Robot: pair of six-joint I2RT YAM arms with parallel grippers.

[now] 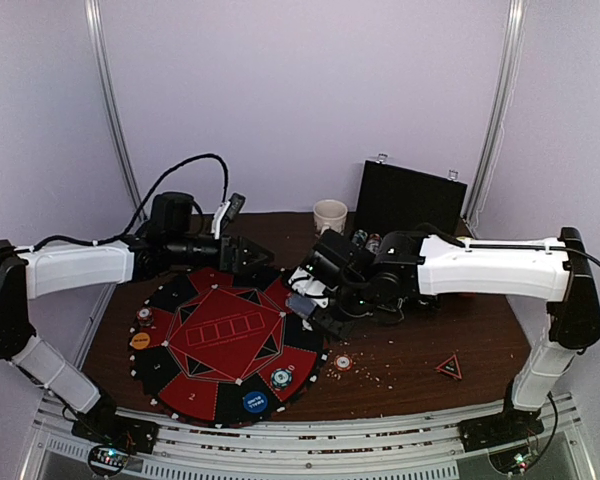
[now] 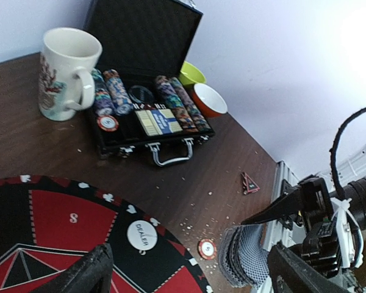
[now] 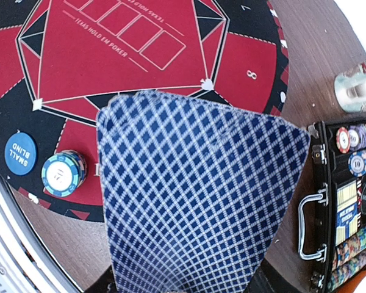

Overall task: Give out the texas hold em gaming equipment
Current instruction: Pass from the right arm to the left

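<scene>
My right gripper (image 1: 315, 300) is shut on a fanned deck of blue-diamond-backed cards (image 3: 195, 195), held above the round red-and-black poker mat's (image 1: 225, 340) right edge. The deck also shows in the left wrist view (image 2: 244, 256). My left gripper (image 2: 189, 278) is open and empty above the mat's far side. On the mat lie a white DEALER button (image 2: 142, 234), a blue SMALL BLIND disc (image 3: 20, 154), a striped chip stack (image 3: 63, 173), an orange disc (image 1: 140, 341) and another chip stack (image 1: 145, 317). A red-and-white chip (image 2: 207, 248) lies on the table beside the mat.
An open black case (image 2: 146, 116) with rows of chips stands at the back. Near it are a cream mug (image 2: 64, 73), a yellow-green bowl (image 2: 192, 74) and an orange bowl (image 2: 208, 99). A small red triangle (image 1: 448, 367) and crumbs lie on the table at the right.
</scene>
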